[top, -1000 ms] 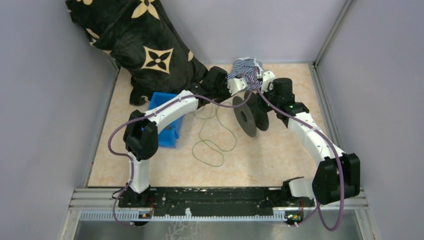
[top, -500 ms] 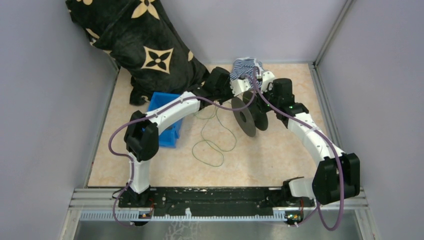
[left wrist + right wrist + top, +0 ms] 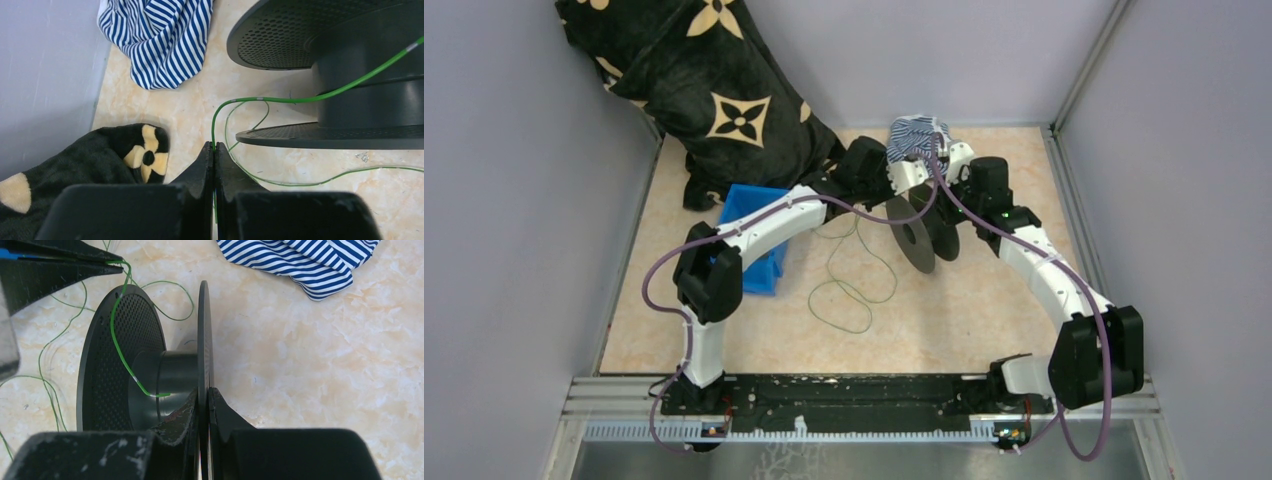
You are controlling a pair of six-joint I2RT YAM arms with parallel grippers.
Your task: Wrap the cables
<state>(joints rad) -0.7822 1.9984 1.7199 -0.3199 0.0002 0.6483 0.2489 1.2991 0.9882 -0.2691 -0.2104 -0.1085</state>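
A thin green cable (image 3: 854,290) lies in loose loops on the beige floor. My left gripper (image 3: 214,147) is shut on this cable (image 3: 280,99), which runs from the jaws to the hub of the black spool (image 3: 370,75). My right gripper (image 3: 203,392) is shut on one flange of the spool (image 3: 204,335) and holds it upright on edge. The cable (image 3: 117,315) crosses the perforated flange to the hub. In the top view the left gripper (image 3: 902,172) sits just behind the spool (image 3: 914,235), and the right gripper (image 3: 949,205) sits at its right.
A striped blue-and-white cloth (image 3: 916,133) lies at the back, close behind both grippers. A black cushion with a beige flower pattern (image 3: 714,100) leans in the back left corner. A blue bin (image 3: 754,262) stands under the left arm. Grey walls enclose the floor.
My left gripper has moved a little to the right and front, over the spool, taking the cable with it. The right arm and the spool have hardly moved.
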